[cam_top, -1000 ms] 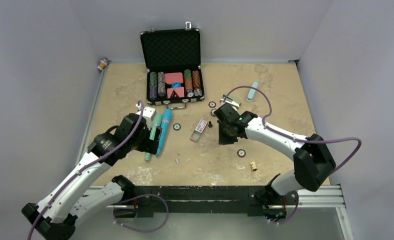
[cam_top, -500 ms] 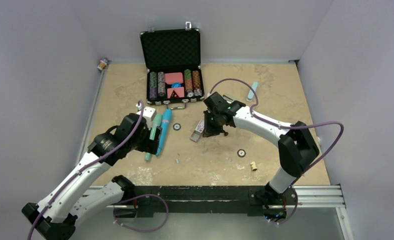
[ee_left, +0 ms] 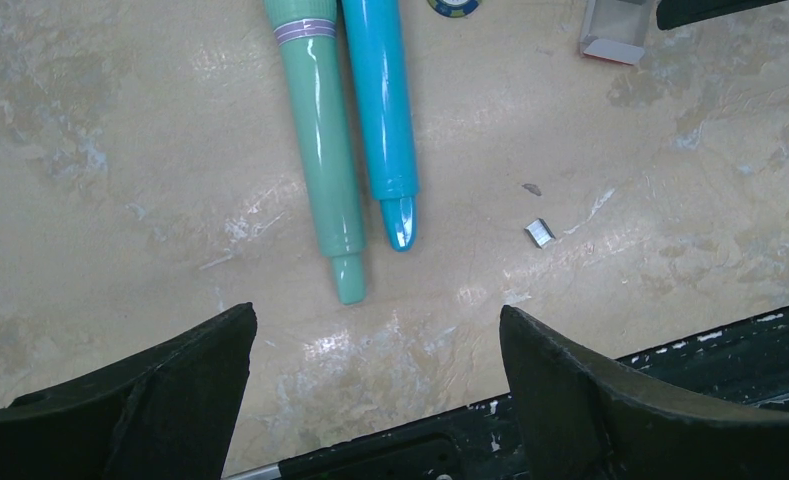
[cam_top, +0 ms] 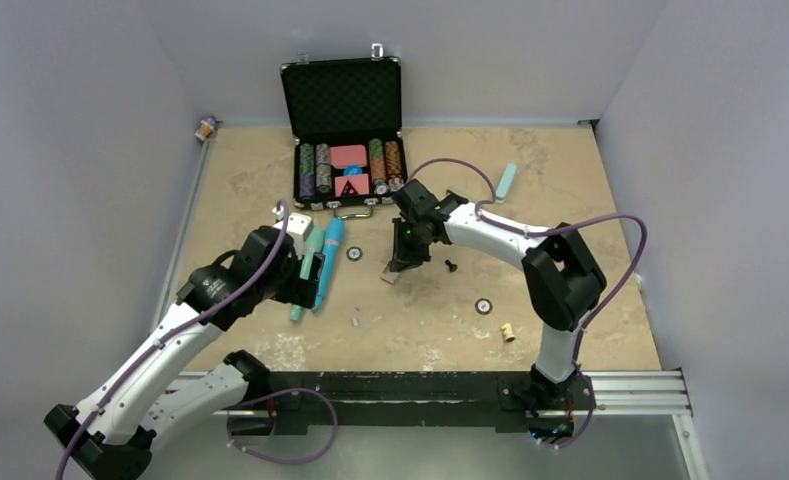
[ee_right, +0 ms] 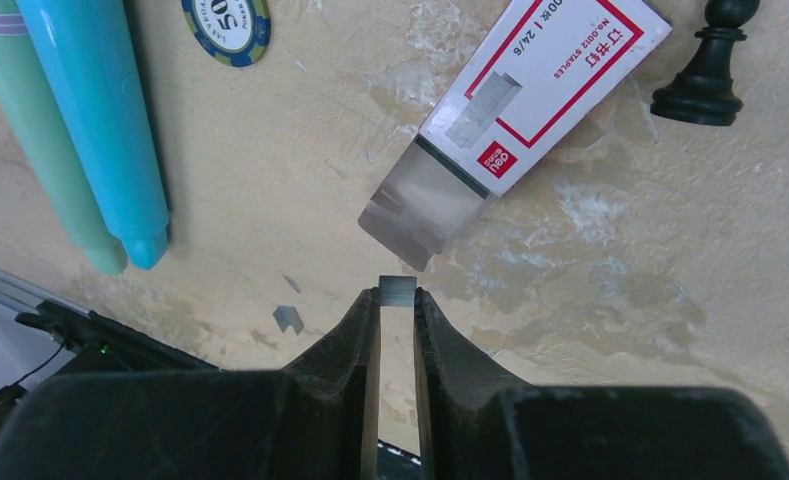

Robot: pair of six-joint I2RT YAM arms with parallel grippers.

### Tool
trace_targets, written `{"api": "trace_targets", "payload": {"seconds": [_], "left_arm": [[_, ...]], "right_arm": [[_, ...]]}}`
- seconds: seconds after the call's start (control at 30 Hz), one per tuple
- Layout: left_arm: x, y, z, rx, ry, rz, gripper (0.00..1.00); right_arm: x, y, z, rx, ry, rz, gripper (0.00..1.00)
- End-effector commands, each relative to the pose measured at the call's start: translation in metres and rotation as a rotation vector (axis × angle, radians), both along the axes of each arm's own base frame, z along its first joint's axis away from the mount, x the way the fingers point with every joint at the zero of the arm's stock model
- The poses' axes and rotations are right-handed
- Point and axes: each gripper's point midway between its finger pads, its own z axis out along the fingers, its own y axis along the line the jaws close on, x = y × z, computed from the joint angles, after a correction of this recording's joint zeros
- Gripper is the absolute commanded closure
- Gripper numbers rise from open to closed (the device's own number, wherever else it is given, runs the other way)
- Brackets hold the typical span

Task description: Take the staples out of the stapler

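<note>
While the left gripper (ee_left: 375,320) hangs with its jaws spread wide over a green tube (ee_left: 322,150) and a blue tube (ee_left: 382,100) lying side by side, a loose staple scrap (ee_left: 539,232) rests on the table (ee_left: 120,200) to their right. Further right, mid-table, the right gripper (ee_right: 397,305) pinches a short, silvery strip of staples (ee_right: 397,290) at its very fingertips. Seen from the wrist, the strip lies crosswise, spanning the narrow gap from finger to finger, just short of the half-open staple box (ee_right: 545,70).
</note>
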Motion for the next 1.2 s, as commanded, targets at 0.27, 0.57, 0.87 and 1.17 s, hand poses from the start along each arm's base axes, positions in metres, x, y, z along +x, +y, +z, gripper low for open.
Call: {"api": "trace_targets", "payload": {"seconds": [0.27, 0.57, 0.87, 1.17], "left_arm": [[0.005, -0.001, 0.005, -0.012, -0.023, 0.009, 0.06], [0.005, 0.0, 0.004, -0.007, -0.015, 0.012, 0.06], [0.005, 0.0, 0.003, -0.004, -0.013, 0.012, 0.06], [0.006, -0.001, 0.003, -0.003, -0.011, 0.012, 0.06]], "right_arm": [[0.027, 0.001, -0.021, -0.089, -0.11, 0.105, 1.0], [0.029, 0.005, -0.011, -0.063, -0.177, 0.218, 1.0], [0.03, 0.011, 0.013, -0.046, -0.25, 0.297, 1.0], [0.033, 0.016, 0.018, -0.079, -0.328, 0.371, 1.0]]}}
